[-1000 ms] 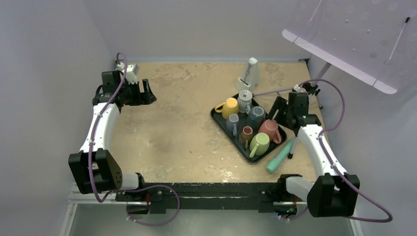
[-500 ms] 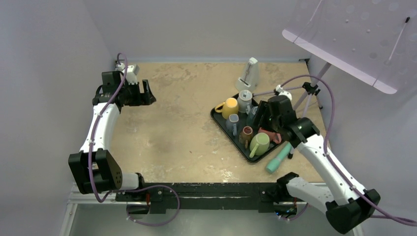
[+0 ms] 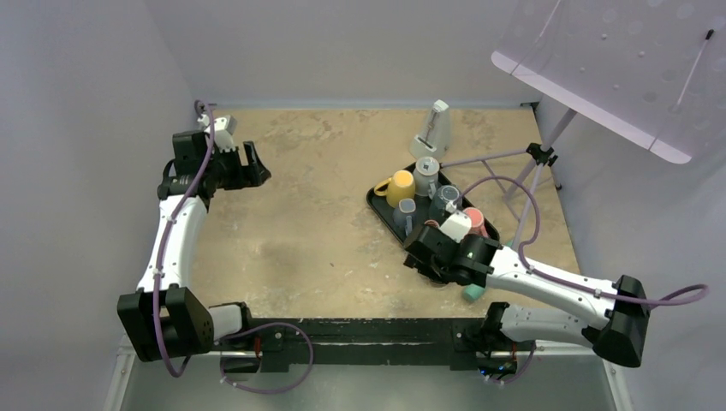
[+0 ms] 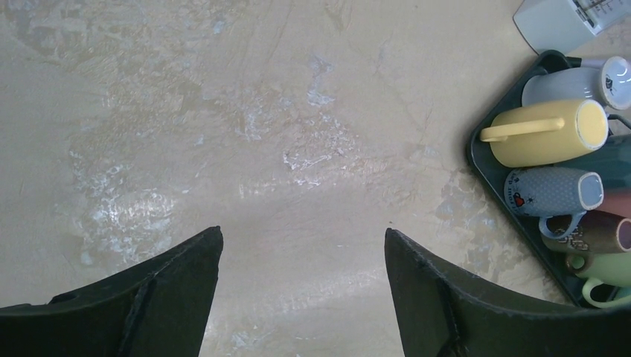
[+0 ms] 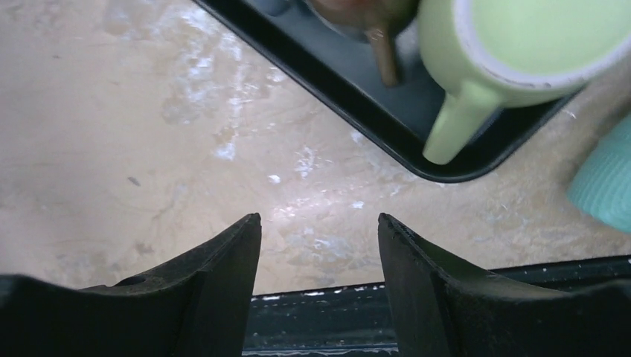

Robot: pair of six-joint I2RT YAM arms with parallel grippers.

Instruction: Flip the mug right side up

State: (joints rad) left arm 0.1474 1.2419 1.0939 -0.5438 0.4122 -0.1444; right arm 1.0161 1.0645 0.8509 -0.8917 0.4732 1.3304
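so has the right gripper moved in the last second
Yes. The right gripper swung from the far right side of the tray to its near left edge, closer to the table's front.

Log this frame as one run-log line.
left gripper: open, empty | right gripper: open, empty, near tray corner | green mug: on tray, not gripped

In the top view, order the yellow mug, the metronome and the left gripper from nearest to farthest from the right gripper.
1. Yellow mug, tray's far-left corner.
2. Metronome, behind the tray.
3. Left gripper, table's far left.
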